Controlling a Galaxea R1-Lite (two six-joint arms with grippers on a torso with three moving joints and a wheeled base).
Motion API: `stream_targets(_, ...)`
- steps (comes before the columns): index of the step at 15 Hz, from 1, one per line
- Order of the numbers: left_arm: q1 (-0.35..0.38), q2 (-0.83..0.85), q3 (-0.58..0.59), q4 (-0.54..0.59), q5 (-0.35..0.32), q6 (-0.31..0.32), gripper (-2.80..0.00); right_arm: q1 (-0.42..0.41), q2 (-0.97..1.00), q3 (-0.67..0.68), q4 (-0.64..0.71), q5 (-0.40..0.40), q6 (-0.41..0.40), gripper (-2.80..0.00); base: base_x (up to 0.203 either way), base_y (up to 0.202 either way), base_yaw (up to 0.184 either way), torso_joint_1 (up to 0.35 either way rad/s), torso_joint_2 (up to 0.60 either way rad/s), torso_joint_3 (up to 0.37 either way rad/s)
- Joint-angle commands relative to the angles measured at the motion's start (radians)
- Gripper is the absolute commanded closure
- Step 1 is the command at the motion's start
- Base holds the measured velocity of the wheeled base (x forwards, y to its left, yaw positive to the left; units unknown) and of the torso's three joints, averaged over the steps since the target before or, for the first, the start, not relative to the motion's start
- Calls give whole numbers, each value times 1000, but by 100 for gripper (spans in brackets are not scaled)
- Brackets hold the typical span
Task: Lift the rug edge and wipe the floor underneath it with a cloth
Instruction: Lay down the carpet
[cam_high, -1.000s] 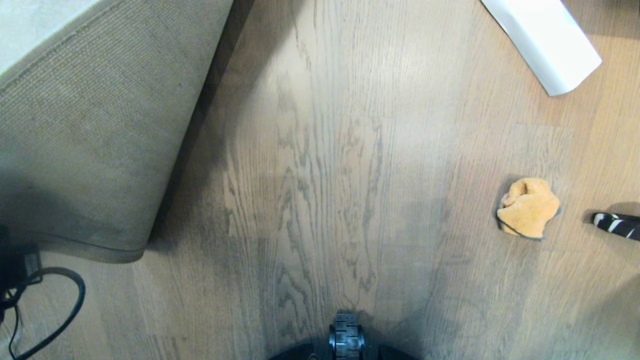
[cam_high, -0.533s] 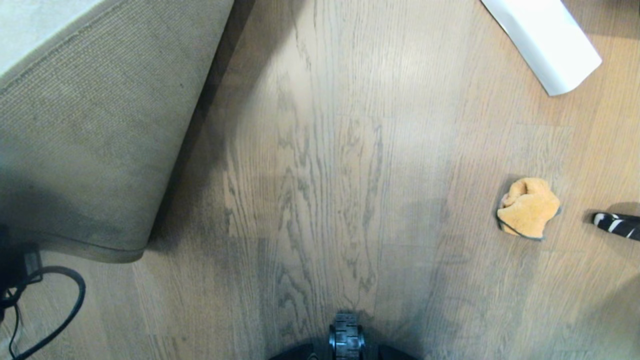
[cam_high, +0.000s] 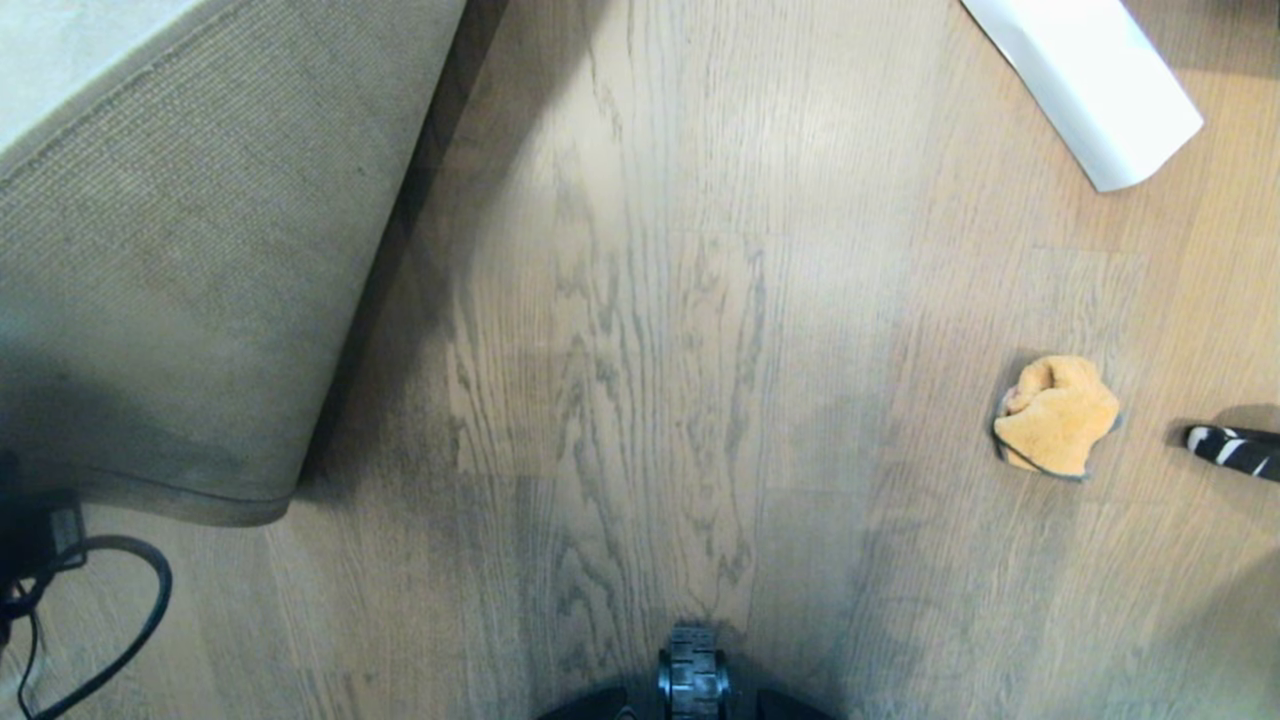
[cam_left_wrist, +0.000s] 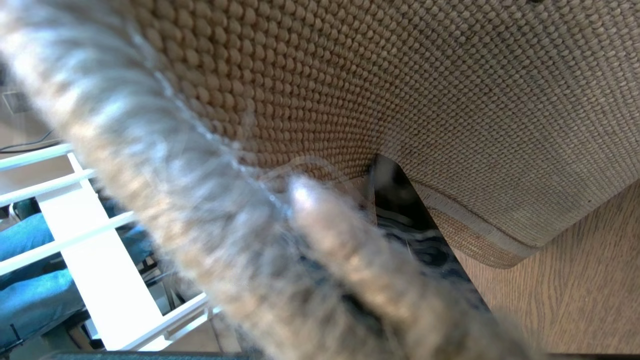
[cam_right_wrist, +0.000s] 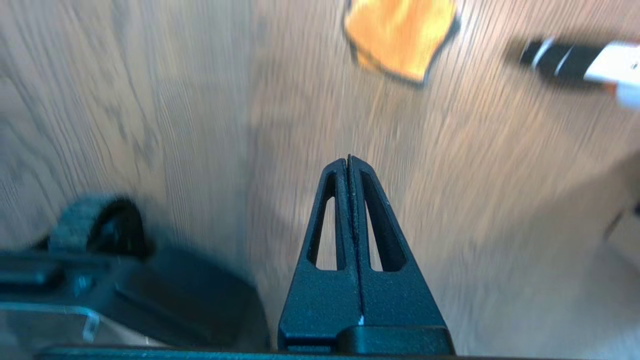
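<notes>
Two grippers: one busy with the rug, one empty.
Left gripper: hidden behind the rug edge in the left wrist view; a dark finger (cam_left_wrist: 400, 200) showed against the woven backing, pinching the rug's edge at a narrow opening.
Right gripper (cam_right_wrist: 349, 161): fingers pressed fully together, holding nothing, pointed at the floor short of the cloth.
Rug (cam_high: 170, 290): its corner was lifted and folded back at the head view's left, tan woven backing facing up, grey pile showing at the top corner.
Floor (cam_high: 650, 350): bare wood-grain planks lay exposed beside the raised corner.
Cloth (cam_high: 1055, 415): a crumpled orange rag lay on the floor at the right, well apart from the rug.
Nearby: a black-and-white striped object (cam_high: 1235, 450) just right of the cloth; a white paper roll (cam_high: 1090, 80) at the upper right; a black cable (cam_high: 130, 620) below the rug corner; a base wheel (cam_high: 692, 680) at the bottom.
</notes>
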Motion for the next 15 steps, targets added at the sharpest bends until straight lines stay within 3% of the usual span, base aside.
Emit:
stream_targets(1,1,-3,0,-7,4,2,0,4,-63,0,-1,0,3,0,0,0,0,0,0,0)
stream_targets(15,-7,-21,44,-3,2,2,0,4,-63,0,-1,-1,7,0,0,0,0,0,0,0)
